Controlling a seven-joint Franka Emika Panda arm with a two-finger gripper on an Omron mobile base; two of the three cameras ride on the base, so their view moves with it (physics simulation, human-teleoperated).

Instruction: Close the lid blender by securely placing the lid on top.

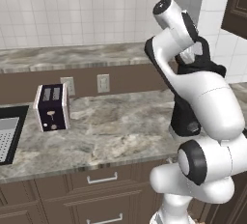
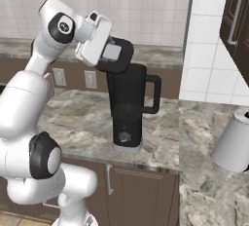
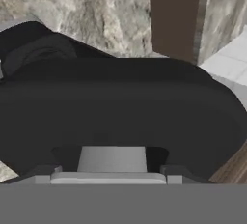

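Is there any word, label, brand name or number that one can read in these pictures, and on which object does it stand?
None can be read.
The toaster front has a small round knob, no lettering.
The blender base has a dial, no markings.
The lid has a plain grey square.

This is a kitchen: a marbled stone worktop [image 1: 111, 131] runs along a white tiled wall [image 1: 72, 10], with brown drawers [image 1: 101, 179] beneath, a toaster [image 1: 52, 107] and blender [image 2: 127, 108] standing on it, a sink [image 1: 7, 136] set in, and wall sockets [image 1: 102, 83] behind.
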